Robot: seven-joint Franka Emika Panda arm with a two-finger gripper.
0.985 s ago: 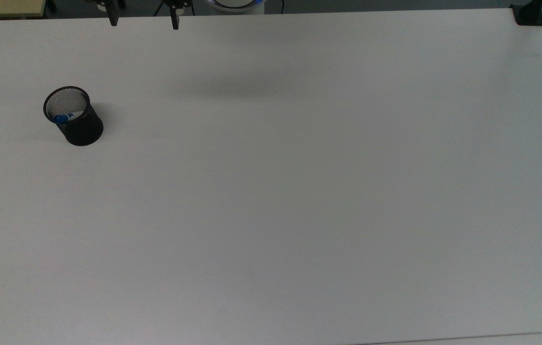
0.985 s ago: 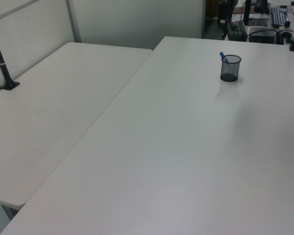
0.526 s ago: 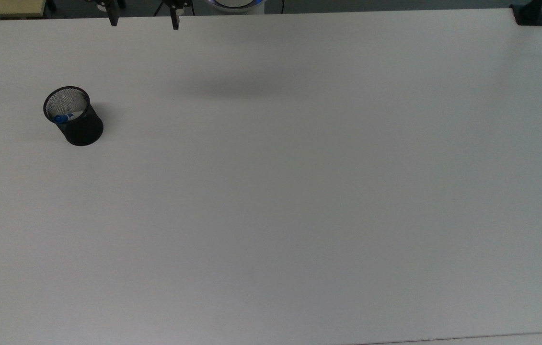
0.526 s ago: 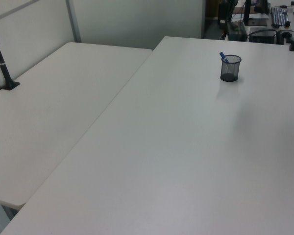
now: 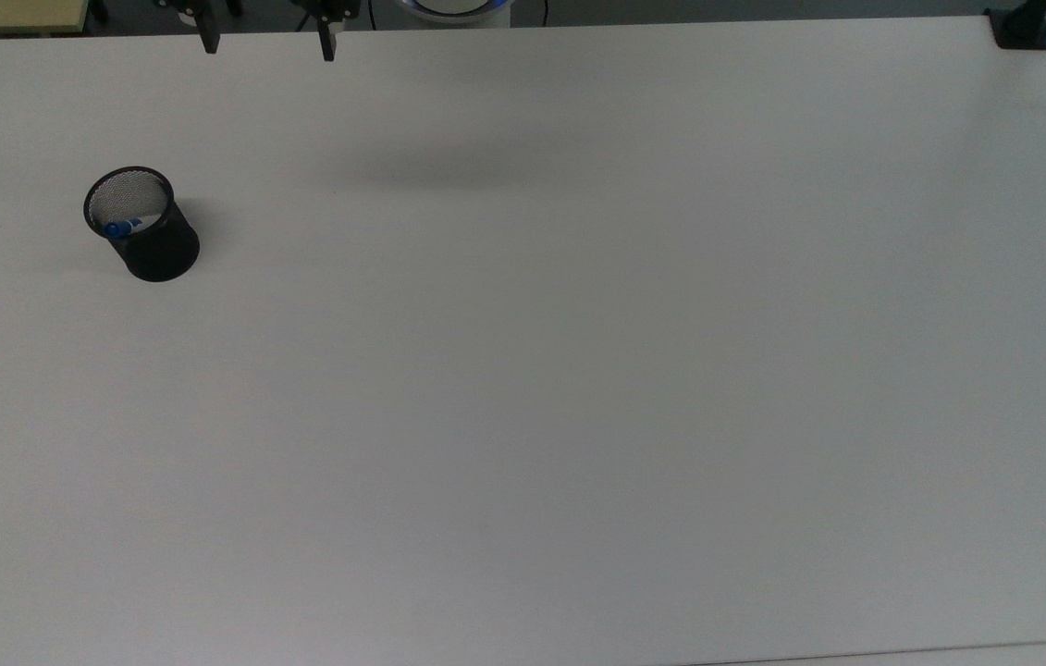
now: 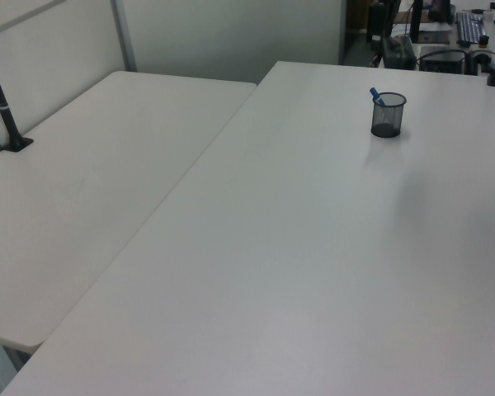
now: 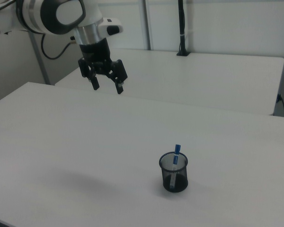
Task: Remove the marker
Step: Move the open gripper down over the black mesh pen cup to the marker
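The marker stands tilted inside a black mesh cup at the top view's left, its blue tip leaning on the rim. In the left view the marker pokes out of the cup at the upper right. In the right view the marker rises above the cup. My gripper hangs open high above the table, well to the right view's left of the cup. Its fingertips show at the top edge of the top view, around the gripper.
A wide white table carries the cup. A second white table adjoins it in the left view. A black clamp sits at the top view's upper right corner. A black post stands on the adjoining table.
The gripper's fingertips have shifted slightly towards the top view's left. The cup and marker have not moved.
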